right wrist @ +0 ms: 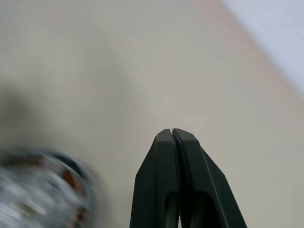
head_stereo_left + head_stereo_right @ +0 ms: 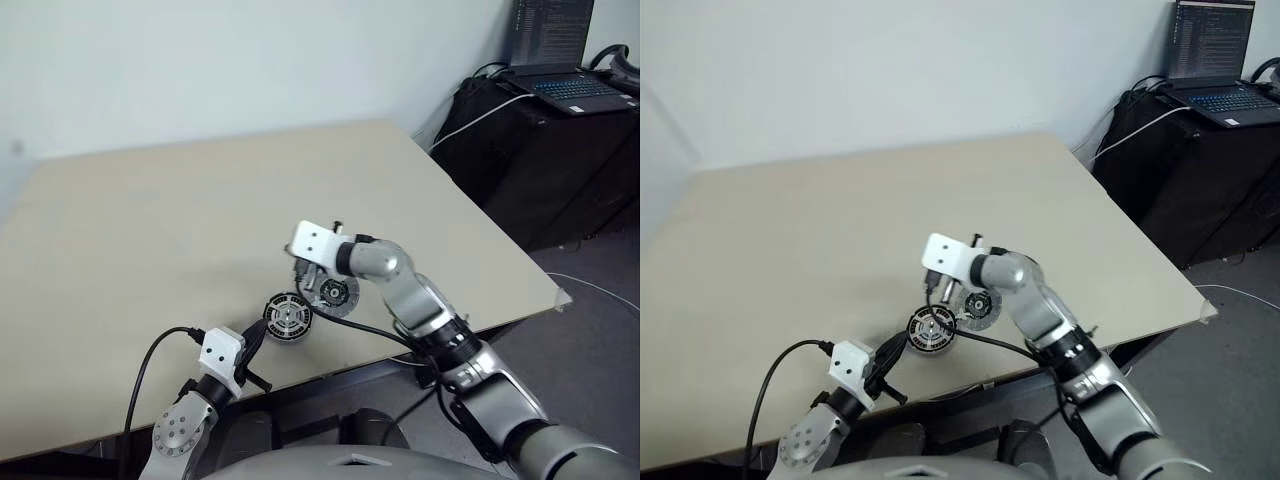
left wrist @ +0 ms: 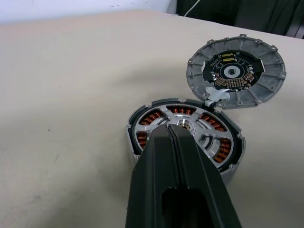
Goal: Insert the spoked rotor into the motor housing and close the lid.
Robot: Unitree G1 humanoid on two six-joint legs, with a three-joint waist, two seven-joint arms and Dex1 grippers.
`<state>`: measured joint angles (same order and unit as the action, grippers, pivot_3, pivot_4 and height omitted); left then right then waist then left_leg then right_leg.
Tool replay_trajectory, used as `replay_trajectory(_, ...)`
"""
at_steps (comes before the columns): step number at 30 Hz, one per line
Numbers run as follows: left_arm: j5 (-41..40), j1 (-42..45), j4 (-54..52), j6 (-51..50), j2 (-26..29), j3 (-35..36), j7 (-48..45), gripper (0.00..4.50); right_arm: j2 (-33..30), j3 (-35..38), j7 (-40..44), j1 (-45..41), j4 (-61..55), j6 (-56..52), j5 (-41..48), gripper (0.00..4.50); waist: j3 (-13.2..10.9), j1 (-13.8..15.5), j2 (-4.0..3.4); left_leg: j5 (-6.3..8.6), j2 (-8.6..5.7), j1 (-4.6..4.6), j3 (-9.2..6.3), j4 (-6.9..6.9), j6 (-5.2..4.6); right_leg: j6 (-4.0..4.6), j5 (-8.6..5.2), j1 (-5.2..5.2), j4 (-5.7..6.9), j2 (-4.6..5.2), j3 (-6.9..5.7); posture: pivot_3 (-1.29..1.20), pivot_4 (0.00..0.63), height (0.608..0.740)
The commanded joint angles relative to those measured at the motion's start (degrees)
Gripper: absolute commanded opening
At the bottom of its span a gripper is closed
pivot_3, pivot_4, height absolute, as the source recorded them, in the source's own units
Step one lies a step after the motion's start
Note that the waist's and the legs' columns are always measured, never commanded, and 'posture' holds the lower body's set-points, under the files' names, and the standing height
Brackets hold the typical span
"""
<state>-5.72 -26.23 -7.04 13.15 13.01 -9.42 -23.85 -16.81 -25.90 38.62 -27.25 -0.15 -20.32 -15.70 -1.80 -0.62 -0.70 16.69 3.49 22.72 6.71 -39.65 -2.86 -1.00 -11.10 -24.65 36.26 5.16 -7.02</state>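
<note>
I've got the motor housing (image 3: 185, 137) near the tabletop (image 2: 200, 200) front edge, spoked rotor (image 3: 183, 124) sitting in it. The lid (image 3: 237, 71) lies just beside it, toward the tabletop's right edge, rims touching.

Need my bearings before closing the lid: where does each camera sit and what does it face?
Head, both eyes: looks down over the beige table; both arms show.
Left wrist: along the shut left claw at the round copper-wound motor housing holding the spoked rotor; the silvery scalloped lid lies behind.
Right wrist: along the shut right claw over the table and part of the housing.
Shared: housing, head and both wrists; lid, head and left wrist.
</note>
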Motion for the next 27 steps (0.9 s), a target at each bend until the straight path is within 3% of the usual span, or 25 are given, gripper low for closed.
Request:
replay_trajectory(1,-0.35,0.35,-0.77,1.97,0.33,0.38,-0.6,0.0,-3.97,2.39,-4.95,5.15,-6.55,0.85,-4.21,0.05,-0.01,-0.05,-0.01,0.0,0.0,0.0,0.0,0.02,0.0,0.0,-0.01,0.0,-0.02,0.0,0.0,0.0,0.0,0.74)
replay_trajectory(8,-0.67,1.09,0.48,2.21,0.84,0.5,-1.59,0.0,-8.28,11.09,-9.71,17.88,-14.41,-5.29,-4.02,0.05,-0.02,-0.03,-0.01,0.0,0.04,-0.06,-0.03,0.05,0.0,0.01,-0.03,0.02,-0.01,-0.03,-0.01,0.0,0.0,0.74)
replay_trajectory(14,-0.94,1.5,1.16,2.23,1.18,0.55,-2.59,0.0,-9.42,11.57,-9.77,25.97,-16.28,-7.07,-3.88,0.05,-0.03,-0.1,-0.01,0.0,0.04,-0.07,-0.06,0.05,0.0,0.02,-0.04,0.02,-0.02,-0.01,-0.02,0.0,0.0,0.74)
replay_trajectory(18,-1.06,1.53,0.46,1.61,1.42,0.65,-2.86,0.0,-6.48,12.64,-6.92,28.7,-17.25,-6.76,3.3,0.05,-0.07,-0.18,0.05,0.01,0.04,-0.06,-0.06,0.05,-0.01,0.01,-0.04,0.01,-0.03,0.0,-0.02,0.0,0.0,0.74)
replay_trajectory(27,-0.8,0.69,-5.25,-2.5,1.2,-0.02,-1.39,0.0,-0.36,16.99,-11.56,27.66,-11.51,-5.9,9.71,0.05,-0.09,-0.04,0.07,0.02,0.0,-0.02,-0.08,0.05,-0.04,-0.01,-0.02,0.03,-0.11,0.05,-0.03,0.0,0.0,0.74)
